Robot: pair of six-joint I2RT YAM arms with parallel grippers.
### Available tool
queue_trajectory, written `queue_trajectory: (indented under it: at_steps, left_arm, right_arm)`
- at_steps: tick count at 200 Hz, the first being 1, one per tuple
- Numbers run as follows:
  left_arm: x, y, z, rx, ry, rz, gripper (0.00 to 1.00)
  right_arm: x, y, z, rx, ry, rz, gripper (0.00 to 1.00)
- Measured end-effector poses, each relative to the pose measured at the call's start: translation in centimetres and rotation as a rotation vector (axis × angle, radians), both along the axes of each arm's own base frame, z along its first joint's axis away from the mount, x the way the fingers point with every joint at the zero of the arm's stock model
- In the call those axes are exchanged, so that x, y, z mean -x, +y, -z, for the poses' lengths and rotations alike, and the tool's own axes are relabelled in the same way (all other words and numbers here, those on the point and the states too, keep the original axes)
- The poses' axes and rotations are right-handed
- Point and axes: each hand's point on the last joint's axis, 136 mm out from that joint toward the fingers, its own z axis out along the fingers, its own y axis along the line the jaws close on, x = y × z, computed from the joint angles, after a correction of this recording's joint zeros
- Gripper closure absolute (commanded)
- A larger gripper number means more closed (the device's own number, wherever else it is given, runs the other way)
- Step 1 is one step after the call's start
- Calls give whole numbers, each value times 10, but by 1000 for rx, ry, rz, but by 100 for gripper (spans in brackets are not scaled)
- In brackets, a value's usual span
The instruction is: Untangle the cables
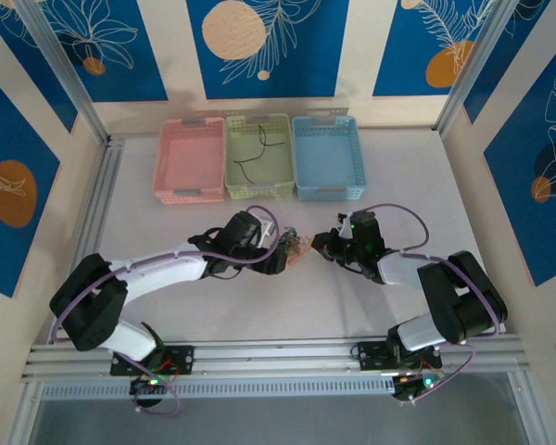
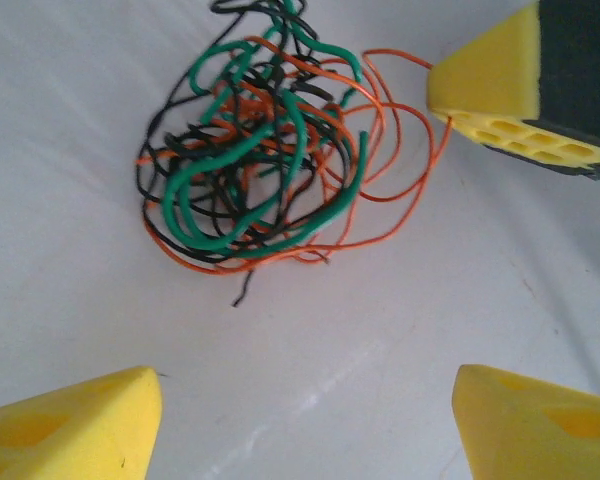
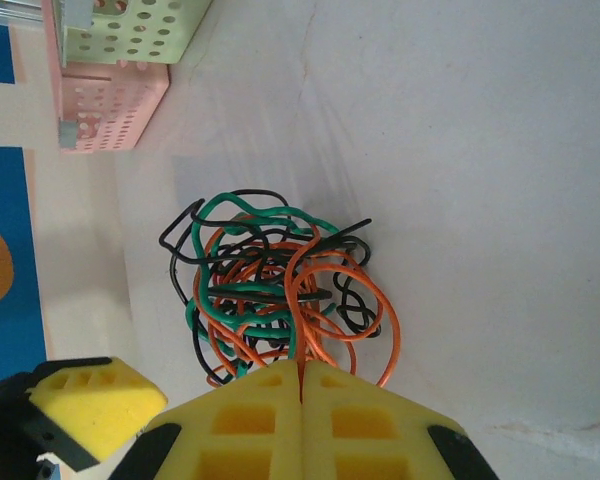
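Observation:
The cables (image 2: 260, 150) are a fist-sized knot of thin black, orange and green wires lying on the white table between the two arms (image 1: 295, 246). My right gripper (image 3: 302, 368) is shut, with orange strands of the knot (image 3: 280, 290) pinched between its yellow pads. One of its fingers (image 2: 490, 90) shows at the knot's upper right in the left wrist view. My left gripper (image 2: 310, 405) is open with nothing between its fingers. It hovers just short of the knot, over bare table. One of its fingers (image 3: 90, 405) shows in the right wrist view.
Three baskets stand in a row at the back: pink (image 1: 189, 159), light green (image 1: 259, 176) and blue (image 1: 328, 156). A single black wire (image 1: 253, 156) lies in the green one. Aluminium rails (image 1: 107, 185) frame the table.

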Motion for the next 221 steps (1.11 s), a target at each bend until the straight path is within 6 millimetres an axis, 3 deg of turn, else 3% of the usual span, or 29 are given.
queue_trajectory:
  at_steps: [52, 85, 135, 168, 221]
  left_arm:
    - [-29, -17, -19, 1, -76, -45, 29]
    - [-46, -34, -8, -33, -63, -39, 31]
    - [-52, -38, 9, -101, -33, -23, 40]
    - [-52, -37, 29, -142, -6, -24, 58]
    - [-53, -37, 32, -131, -10, -33, 99]
  right_arm:
    - [-1, 0, -3, -3, -10, 0, 100]
    - [-1, 0, -3, -3, -10, 0, 100]
    - [-1, 0, -3, -3, -11, 1, 100]
    - [-1, 0, -3, -3, -11, 1, 100]
    - [0, -1, -2, -1, -10, 3, 100]
